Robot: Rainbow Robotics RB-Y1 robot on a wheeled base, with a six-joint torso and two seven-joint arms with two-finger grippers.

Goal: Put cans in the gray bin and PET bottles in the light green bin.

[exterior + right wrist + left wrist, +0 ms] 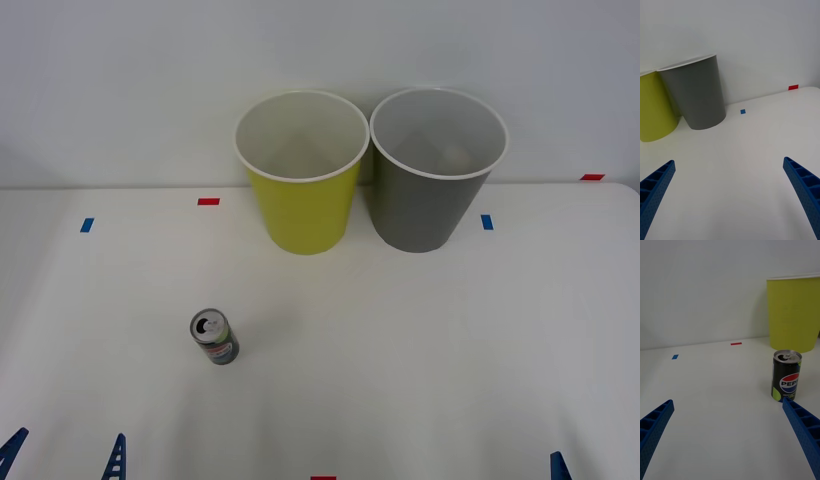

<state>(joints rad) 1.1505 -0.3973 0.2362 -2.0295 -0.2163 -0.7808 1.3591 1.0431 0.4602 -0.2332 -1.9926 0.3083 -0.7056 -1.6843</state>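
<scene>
A small dark can (215, 337) with a silver top stands upright on the white table (420, 350), left of centre; the left wrist view shows the can (786, 375) close by. At the back stand the light green bin (302, 172) and, right of it, the gray bin (435, 168), both upright with pale insides. My left gripper (65, 455) is open at the near left edge, short of the can, with nothing between its blue fingers (805, 437). My right gripper (730, 195) is open at the near right, facing the gray bin (696, 93) and the light green bin (655, 108).
Small red tape marks (208, 201) and blue tape marks (486, 222) dot the table. A plain wall rises directly behind the bins. Open tabletop lies between the can and the bins.
</scene>
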